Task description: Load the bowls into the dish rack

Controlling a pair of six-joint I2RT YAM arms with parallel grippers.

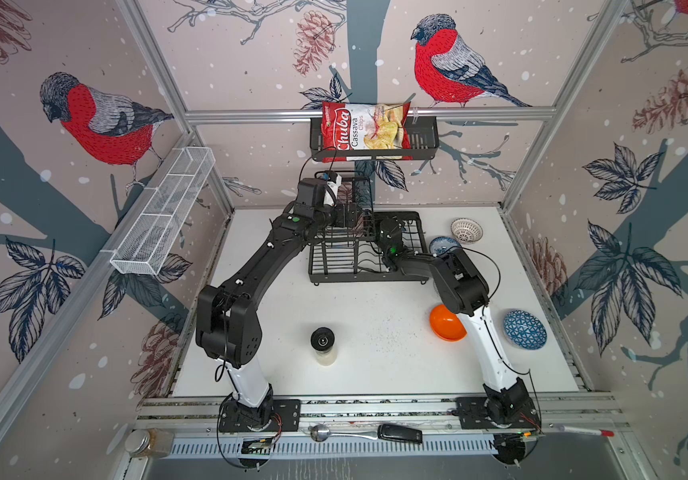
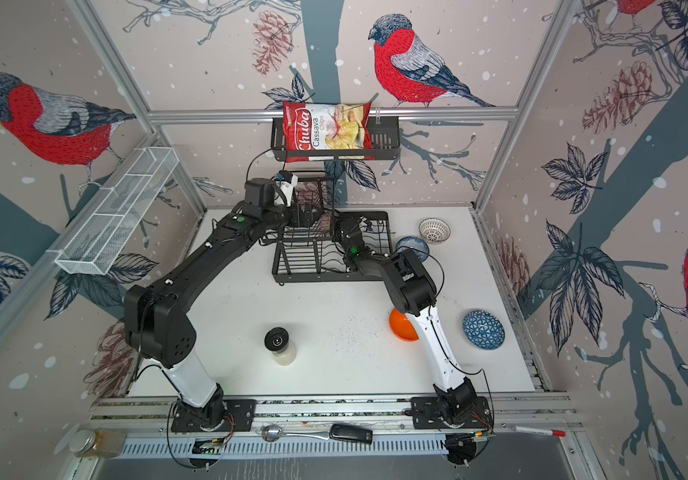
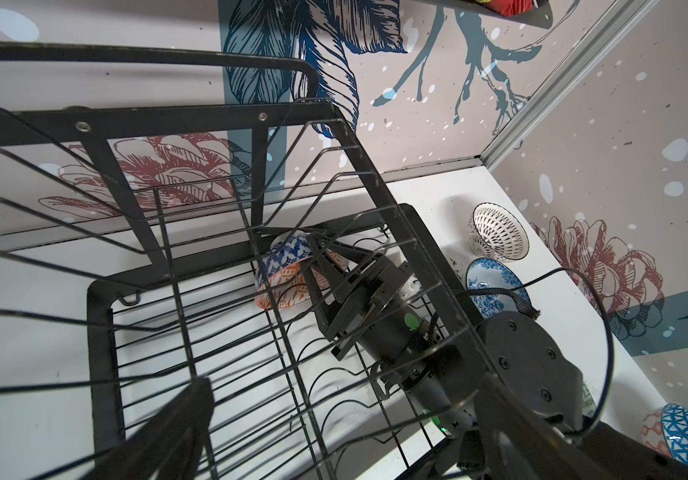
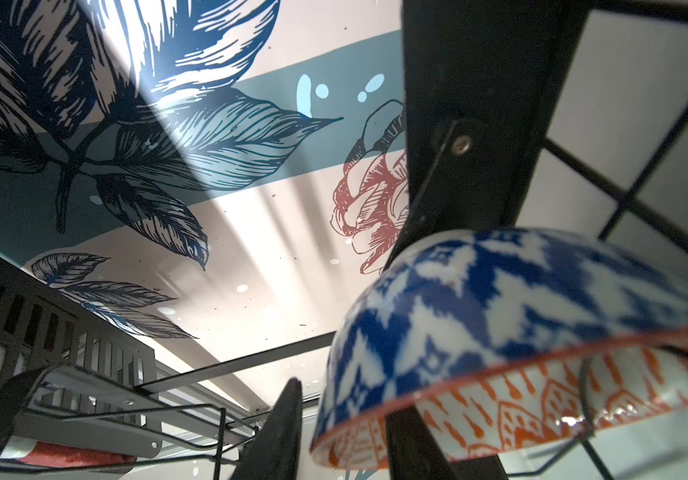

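The black wire dish rack [image 1: 371, 279] [image 2: 321, 277] stands at the back of the table. A bowl [image 3: 284, 278] [image 4: 500, 299], blue-white outside and orange-patterned inside, rests tilted on its side in the lower tray. My right gripper [image 3: 321, 253] [image 4: 346, 432] straddles its rim, open, with a gap between one finger [image 4: 280, 428] and the bowl wall. My left gripper [image 1: 348, 215] [image 3: 342, 436] hovers wide open over the upper basket [image 1: 355, 183], holding nothing. On the table to the right lie a white lattice bowl [image 1: 466, 230], a blue-white bowl [image 1: 442, 245], an orange bowl [image 1: 444, 324] and an upright blue patterned bowl [image 1: 525, 334].
A jar with a black lid [image 1: 323, 345] stands front centre. A chips bag [image 1: 365, 131] fills the black wall basket above the rack. A white mesh shelf [image 1: 163, 212] hangs on the left wall. A spoon [image 1: 334, 433] lies on the front rail.
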